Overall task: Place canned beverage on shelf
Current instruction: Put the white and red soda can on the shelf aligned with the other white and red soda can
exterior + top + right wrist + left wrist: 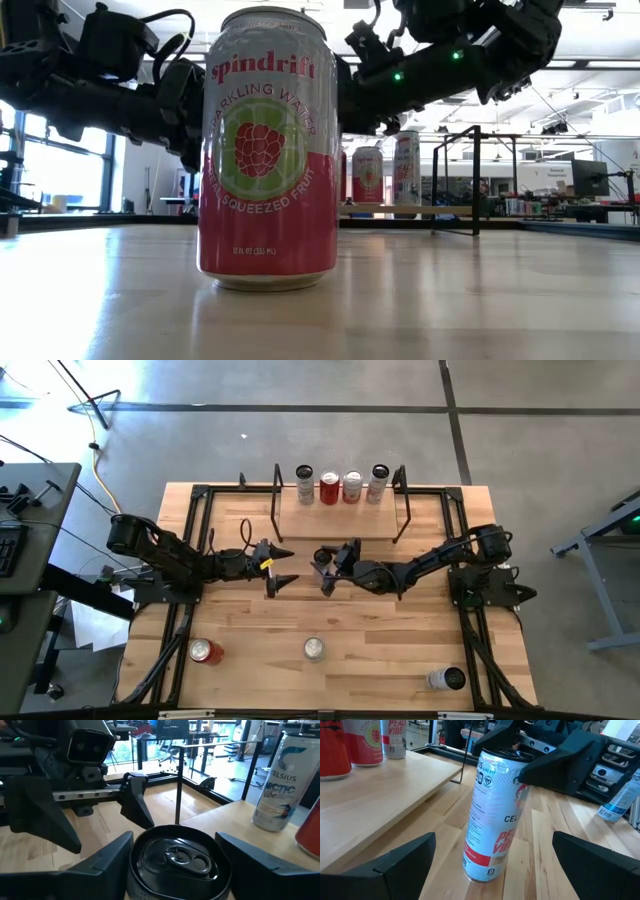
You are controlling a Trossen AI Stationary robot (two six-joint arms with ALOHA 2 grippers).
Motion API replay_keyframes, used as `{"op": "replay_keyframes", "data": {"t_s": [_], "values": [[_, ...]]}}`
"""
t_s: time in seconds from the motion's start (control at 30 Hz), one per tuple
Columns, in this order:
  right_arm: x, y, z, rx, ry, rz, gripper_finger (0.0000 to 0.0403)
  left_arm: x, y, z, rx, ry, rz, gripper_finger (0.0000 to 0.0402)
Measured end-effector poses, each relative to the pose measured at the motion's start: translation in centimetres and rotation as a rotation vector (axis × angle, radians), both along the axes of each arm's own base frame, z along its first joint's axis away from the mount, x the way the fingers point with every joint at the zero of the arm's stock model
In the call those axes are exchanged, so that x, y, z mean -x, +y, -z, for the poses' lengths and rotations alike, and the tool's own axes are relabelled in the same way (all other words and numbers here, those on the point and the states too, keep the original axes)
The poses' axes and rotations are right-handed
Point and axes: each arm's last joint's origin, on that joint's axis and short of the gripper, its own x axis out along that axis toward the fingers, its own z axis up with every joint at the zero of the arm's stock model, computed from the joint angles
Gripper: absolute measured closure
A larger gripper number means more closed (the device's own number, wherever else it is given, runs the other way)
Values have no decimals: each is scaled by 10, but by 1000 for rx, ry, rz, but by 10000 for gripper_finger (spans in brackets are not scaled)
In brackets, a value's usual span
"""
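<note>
Right gripper around a can's top, mid-table in front of the shelf.

I see my right gripper (175, 857) at the centre of the table with a finger on either side of the top rim of a tall white can (492, 817). The can is tilted with its base on the tabletop (400, 650), and I cannot tell whether the fingers have clamped it. My left gripper (492, 857) sits just beside it, facing it, fingers spread wide and empty. The shelf (340, 520) lies toward the far edge and carries four cans (340, 485) in a row. Three more cans stand along the near edge: a red one (206, 651), a silver-topped one (314, 648), and one (447, 679) at the right.
</note>
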Motion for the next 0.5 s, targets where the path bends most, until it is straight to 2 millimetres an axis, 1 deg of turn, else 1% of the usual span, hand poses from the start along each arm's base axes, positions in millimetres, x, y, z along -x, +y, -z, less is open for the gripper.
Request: {"op": "replay_keyframes", "data": {"t_s": [0.03, 0.23, 0.37, 0.5], "values": [[0, 0, 0, 6, 3, -1, 166, 0, 0, 0, 0, 0, 0, 9], [1, 1, -4, 59, 38, -35, 167, 0, 0, 0, 0, 0, 0, 9], [5, 1, -20, 74, 27, -80, 167, 0, 0, 0, 0, 0, 0, 9], [15, 1, -38, 132, 79, -133, 167, 0, 0, 0, 0, 0, 1, 9]]}}
